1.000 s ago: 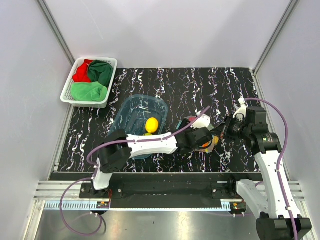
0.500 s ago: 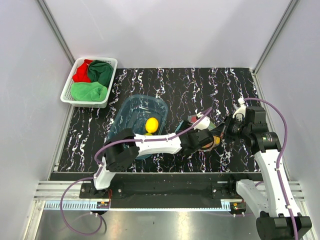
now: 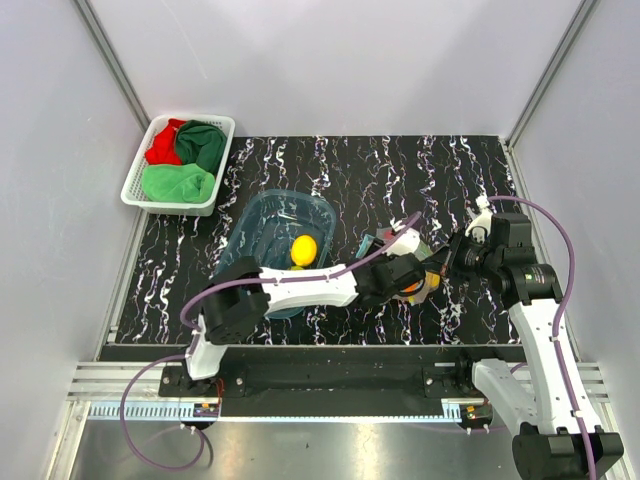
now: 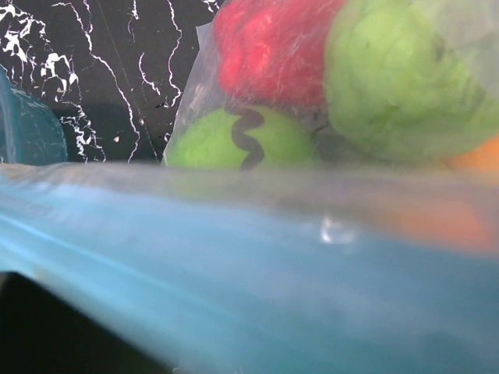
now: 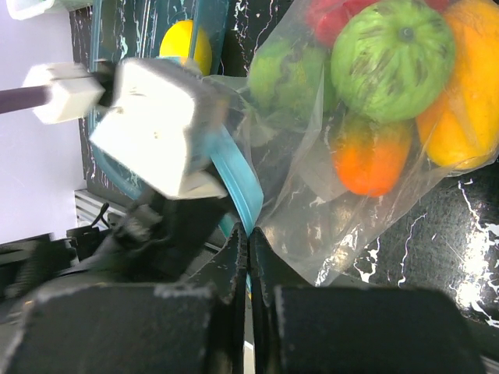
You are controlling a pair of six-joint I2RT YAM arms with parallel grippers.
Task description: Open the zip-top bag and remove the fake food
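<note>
The zip-top bag (image 3: pixel 420 283) lies right of centre, between both grippers, with several pieces of fake food (image 5: pixel 394 58) inside: green, red, orange and yellow. My right gripper (image 5: pixel 248 234) is shut on the bag's teal zip strip (image 5: pixel 238 183) at its edge. My left gripper (image 3: pixel 408 272) reaches across from the left and is about half open at the bag's mouth. That strip fills the lower left wrist view (image 4: pixel 234 265) as a blur and hides the fingers. Red (image 4: pixel 273 47) and green (image 4: pixel 398 86) pieces show behind it. A yellow lemon (image 3: pixel 303 249) lies in the blue tub (image 3: pixel 250 215).
A white basket (image 3: pixel 133 185) with red and green cloths stands at the back left. The blue tub sits just left of the bag, under my left forearm. Grey walls close in the table on the left, right and back.
My left gripper dipped slightly toward the near edge, then came back slightly left at the bag's mouth. My right gripper has kept its pinch on the strip.
</note>
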